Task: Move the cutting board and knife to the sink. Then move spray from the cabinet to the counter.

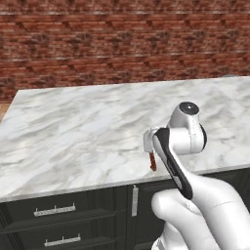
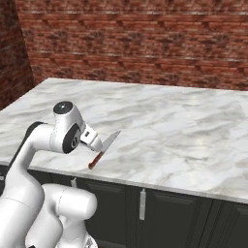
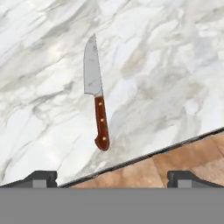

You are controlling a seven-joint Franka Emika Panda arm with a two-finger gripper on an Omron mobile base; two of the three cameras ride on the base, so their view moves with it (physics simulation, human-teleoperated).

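Note:
The knife (image 3: 97,100) has a grey blade and a reddish-brown riveted handle. It lies flat on the white marble counter (image 3: 166,65), close to the front edge. My gripper (image 3: 112,177) hangs above it, open, its fingertips wide apart with nothing between them. From the right base view the knife (image 2: 104,147) lies just beyond my hand, blade pointing away over the counter (image 2: 184,126). In the left base view just the knife handle (image 1: 153,160) shows past my arm, on the counter (image 1: 73,132). The cutting board, sink and spray are out of view.
A red brick wall (image 1: 122,44) runs behind the counter. Dark drawers with silver handles (image 1: 54,210) sit below its front edge. Wooden floor (image 3: 175,162) shows past the counter's edge in the hand view.

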